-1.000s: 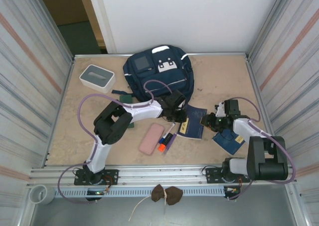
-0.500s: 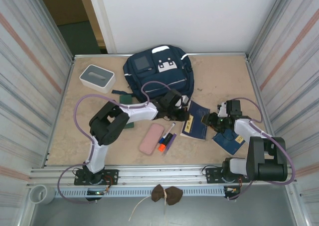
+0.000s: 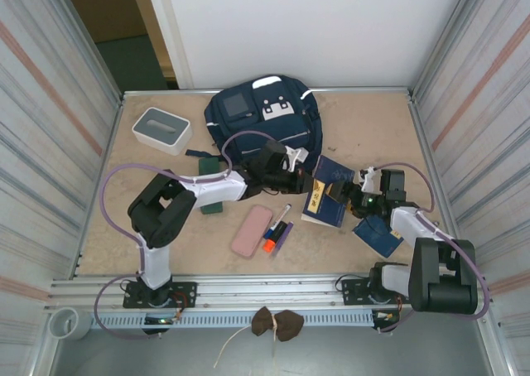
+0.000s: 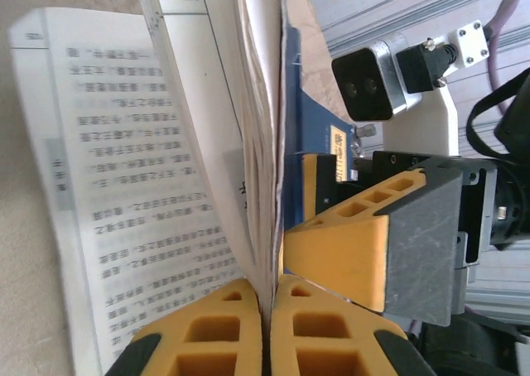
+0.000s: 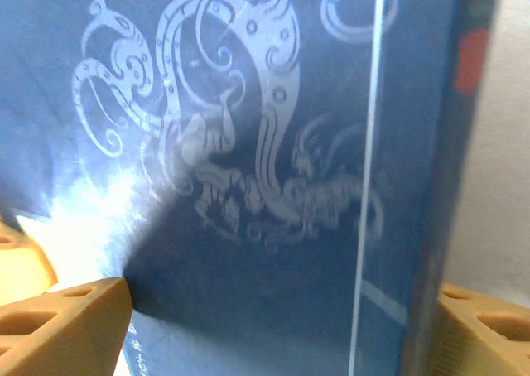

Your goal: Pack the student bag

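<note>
Two blue books [image 3: 329, 198] [image 3: 379, 237] (one pinched), one student bag [image 3: 265, 121].

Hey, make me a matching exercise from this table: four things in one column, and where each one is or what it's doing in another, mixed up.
1. student bag
2. white-and-grey box
3. pink case
4. left hand

A. far left of the table
B. shut on the pages of a book
C. near side, beside the pens
D. far middle

Pairs: 1-D, 2-A, 3-C, 4-B.
</note>
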You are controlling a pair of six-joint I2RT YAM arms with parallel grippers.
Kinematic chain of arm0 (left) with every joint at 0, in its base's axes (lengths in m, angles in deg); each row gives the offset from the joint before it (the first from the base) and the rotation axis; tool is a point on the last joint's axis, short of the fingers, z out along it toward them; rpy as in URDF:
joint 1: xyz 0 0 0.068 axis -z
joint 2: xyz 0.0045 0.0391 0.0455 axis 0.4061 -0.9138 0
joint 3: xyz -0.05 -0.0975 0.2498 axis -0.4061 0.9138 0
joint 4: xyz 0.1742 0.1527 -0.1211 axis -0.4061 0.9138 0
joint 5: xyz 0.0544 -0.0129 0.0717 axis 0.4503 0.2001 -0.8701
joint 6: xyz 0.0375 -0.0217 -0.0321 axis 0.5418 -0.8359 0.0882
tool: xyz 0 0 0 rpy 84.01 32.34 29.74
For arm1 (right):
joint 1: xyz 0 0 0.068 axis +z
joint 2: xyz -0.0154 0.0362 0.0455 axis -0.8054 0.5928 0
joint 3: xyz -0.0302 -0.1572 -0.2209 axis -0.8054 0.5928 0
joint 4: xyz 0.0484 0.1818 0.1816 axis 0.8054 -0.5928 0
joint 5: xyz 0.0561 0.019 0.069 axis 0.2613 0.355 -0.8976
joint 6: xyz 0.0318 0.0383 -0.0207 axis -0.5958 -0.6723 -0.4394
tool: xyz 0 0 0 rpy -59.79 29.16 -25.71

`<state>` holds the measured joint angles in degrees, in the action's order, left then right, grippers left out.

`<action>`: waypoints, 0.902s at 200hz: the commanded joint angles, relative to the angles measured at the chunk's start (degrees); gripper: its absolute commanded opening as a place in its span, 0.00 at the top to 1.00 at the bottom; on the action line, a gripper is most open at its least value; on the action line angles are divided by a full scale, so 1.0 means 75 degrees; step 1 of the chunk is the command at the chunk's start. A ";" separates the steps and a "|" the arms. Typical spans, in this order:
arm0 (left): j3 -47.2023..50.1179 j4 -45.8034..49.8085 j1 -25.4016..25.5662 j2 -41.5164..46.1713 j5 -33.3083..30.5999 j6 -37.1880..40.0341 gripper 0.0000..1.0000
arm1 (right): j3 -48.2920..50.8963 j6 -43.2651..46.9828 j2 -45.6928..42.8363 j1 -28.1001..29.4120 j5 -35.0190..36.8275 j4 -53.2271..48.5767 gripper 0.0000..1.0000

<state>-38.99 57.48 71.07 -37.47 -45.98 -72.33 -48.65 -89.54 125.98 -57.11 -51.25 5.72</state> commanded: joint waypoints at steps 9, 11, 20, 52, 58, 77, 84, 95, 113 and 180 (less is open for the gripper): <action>0.0393 -0.1406 -0.0226 0.0739 0.0824 -0.0673 1.00 | 0.0243 -0.0609 -0.0158 -0.0017 -0.1158 0.1597 0.16; 0.0412 -0.1415 -0.0241 0.0755 0.0840 -0.0687 1.00 | 0.0249 -0.0645 -0.0168 -0.0009 -0.1206 0.1685 0.16; 0.0467 -0.1423 -0.0290 0.0826 0.0891 -0.0707 1.00 | 0.0313 -0.0787 -0.0224 0.0010 -0.1416 0.2039 0.19; 0.0483 -0.1334 -0.0409 0.0871 0.0995 -0.0676 1.00 | 0.0320 -0.0989 -0.0664 0.0139 -0.1647 0.2439 0.62; 0.0465 -0.1248 -0.0439 0.0876 0.0997 -0.0619 1.00 | 0.0312 -0.1001 -0.0743 0.0132 -0.1620 0.2371 0.72; 0.0388 -0.0722 -0.0594 0.0950 0.0853 -0.0218 1.00 | 0.0234 -0.0871 -0.1075 0.0122 -0.1320 0.1839 1.00; 0.0334 -0.0419 -0.0688 0.1013 0.0756 0.0059 0.98 | 0.0166 -0.0808 -0.1188 0.0114 -0.1164 0.1541 1.00; 0.0180 0.0269 -0.0848 0.1172 0.0520 0.0684 0.86 | -0.0016 -0.0716 -0.1378 0.0099 -0.1013 0.1058 1.00; -0.0159 0.1549 -0.1141 0.1482 -0.0209 0.2061 0.60 | -0.0482 -0.0505 -0.1627 0.0033 -0.0516 -0.0082 1.00; -0.2198 0.4697 -0.1729 0.0625 -0.3541 0.7088 0.31 | -0.1967 -0.0271 -0.1321 -0.0082 0.0048 -0.2108 1.00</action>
<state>-49.46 81.46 57.52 -28.53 -62.37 -37.87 -60.21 -93.24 115.21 -57.22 -51.65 -4.33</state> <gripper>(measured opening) 0.639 0.127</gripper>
